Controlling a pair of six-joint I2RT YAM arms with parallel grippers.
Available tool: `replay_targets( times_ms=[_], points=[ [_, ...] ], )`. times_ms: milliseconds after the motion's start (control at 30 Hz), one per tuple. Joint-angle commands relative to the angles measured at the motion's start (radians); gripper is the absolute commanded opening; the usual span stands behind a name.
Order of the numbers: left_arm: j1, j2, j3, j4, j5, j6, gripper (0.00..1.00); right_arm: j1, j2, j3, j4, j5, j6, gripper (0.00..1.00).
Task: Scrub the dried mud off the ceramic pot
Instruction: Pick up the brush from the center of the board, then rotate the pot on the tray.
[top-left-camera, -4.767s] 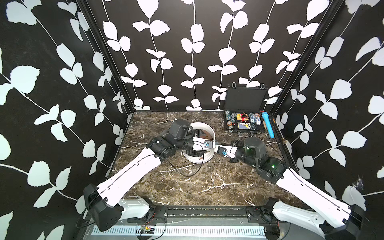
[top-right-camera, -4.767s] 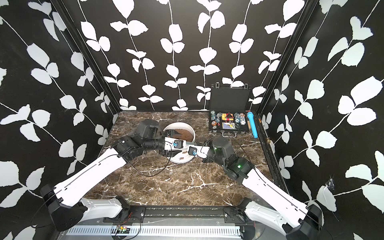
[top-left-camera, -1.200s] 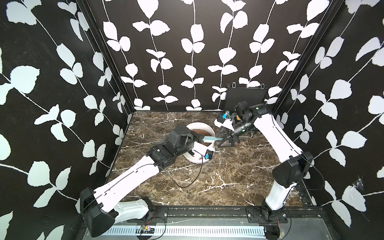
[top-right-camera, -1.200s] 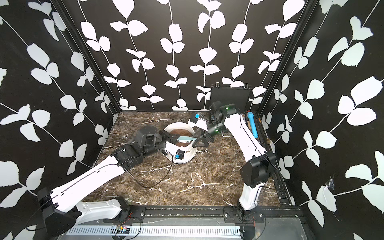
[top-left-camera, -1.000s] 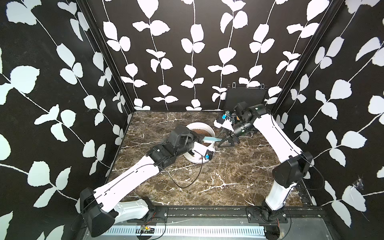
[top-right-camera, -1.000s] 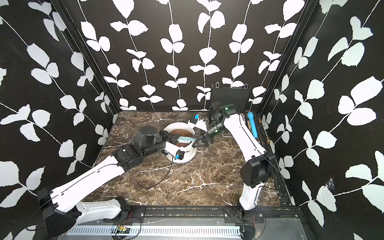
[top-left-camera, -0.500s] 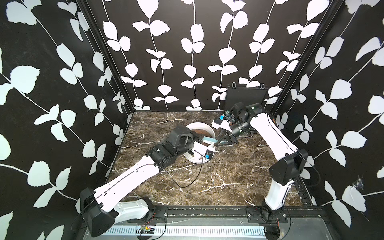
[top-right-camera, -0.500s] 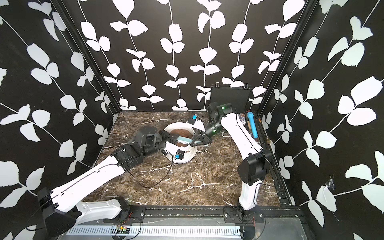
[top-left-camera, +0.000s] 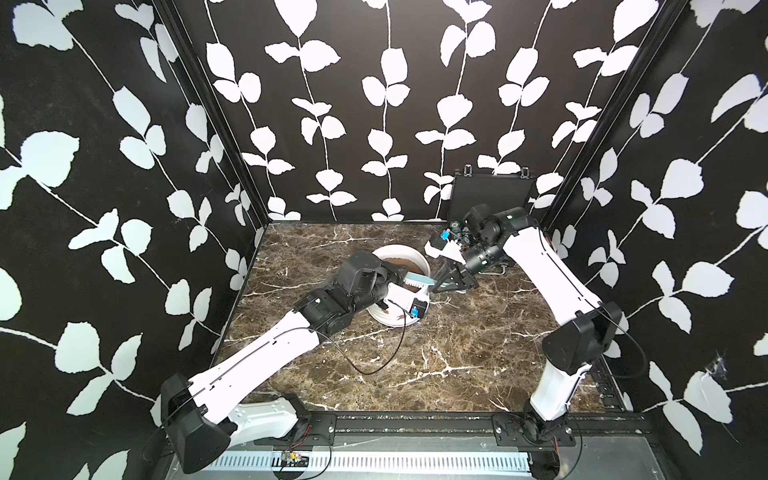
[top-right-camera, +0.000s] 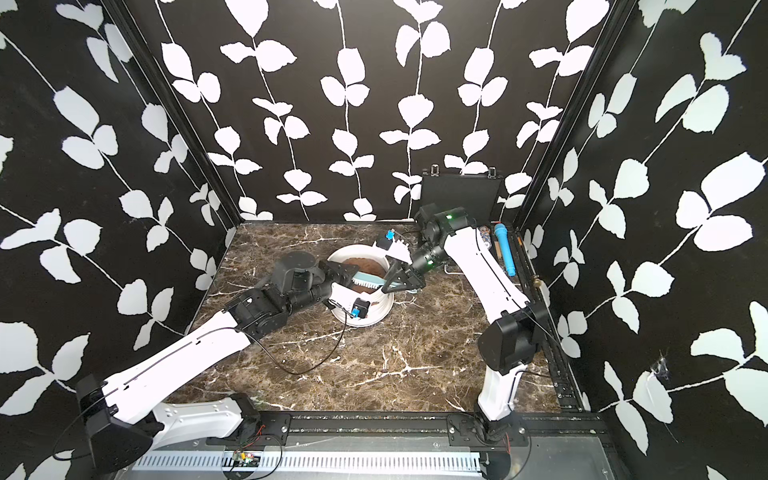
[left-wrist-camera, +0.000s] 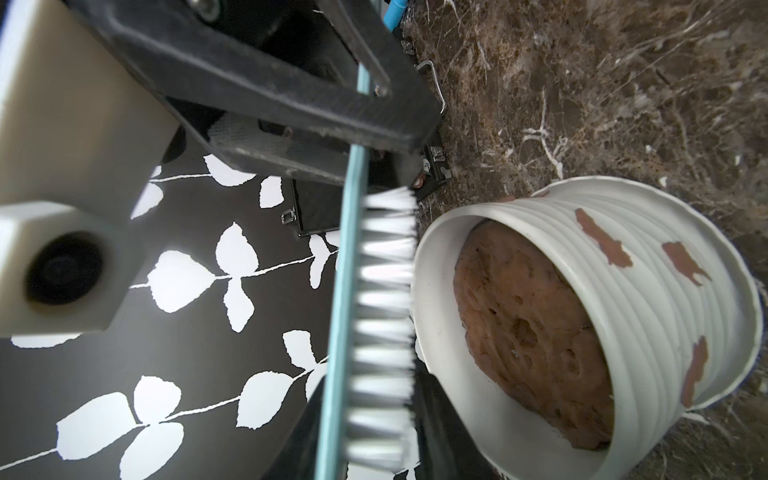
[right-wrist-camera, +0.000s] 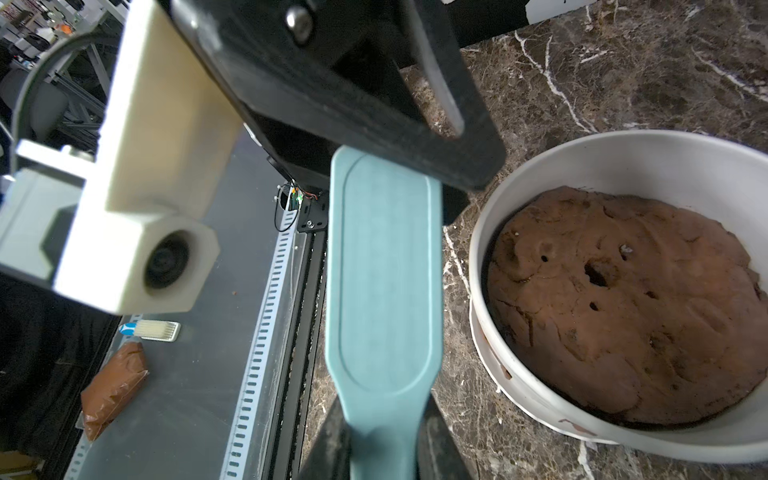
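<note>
The ceramic pot (top-left-camera: 388, 318) (top-right-camera: 368, 318), white and ribbed, stands mid-table, filled with a brown soil mound. Reddish dried mud (left-wrist-camera: 602, 241) blotches dot its outer wall (left-wrist-camera: 665, 332); small marks show low on it (right-wrist-camera: 505, 372). A teal brush (top-left-camera: 417, 282) (top-right-camera: 368, 280) with white bristles (left-wrist-camera: 384, 299) hangs over the rim. My right gripper (top-left-camera: 442, 286) (right-wrist-camera: 382, 415) is shut on its handle. My left gripper (top-left-camera: 409, 277) (left-wrist-camera: 374, 399) straddles the brush head, open, with a sliver of background between the bristle tips and one finger.
A black hinged case (top-left-camera: 490, 195) stands open at the back right, behind the right arm. A blue cylinder (top-right-camera: 505, 249) lies along the right edge. The left arm's cable (top-left-camera: 374, 365) loops over the marble table (top-left-camera: 436, 353) in front of the pot.
The right arm has swung up to the back and come in from there; its jaws have closed on the brush handle. The left jaws have eased apart around the brush head.
</note>
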Motion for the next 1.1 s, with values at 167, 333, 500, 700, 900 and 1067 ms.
replay_targets(
  times_ms=[167, 333, 500, 700, 900, 1067],
  points=[
    [-0.002, -0.002, 0.024, -0.031, -0.031, -0.062, 0.5, 0.007, -0.16, -0.152, 0.204, 0.082, 0.123, 0.0],
    [-0.002, -0.037, 0.063, -0.114, 0.005, -0.216, 0.69, 0.011, -0.295, -0.316, 0.445, 0.232, 0.253, 0.0],
    [-0.002, -0.101, 0.107, -0.235, 0.011, -0.548, 0.75, 0.048, -0.468, -0.548, 0.733, 0.471, 0.337, 0.0],
    [-0.002, -0.13, 0.16, -0.357, -0.101, -1.061, 0.77, 0.145, -0.675, -0.846, 1.027, 0.78, 0.329, 0.0],
    [0.015, -0.115, 0.132, -0.437, -0.308, -1.538, 0.75, 0.323, -0.77, -1.026, 1.179, 1.083, 0.192, 0.0],
    [0.121, -0.058, 0.074, -0.441, -0.199, -1.944, 0.73, 0.49, -0.814, -1.167, 1.315, 1.332, 0.036, 0.0]
  ],
)
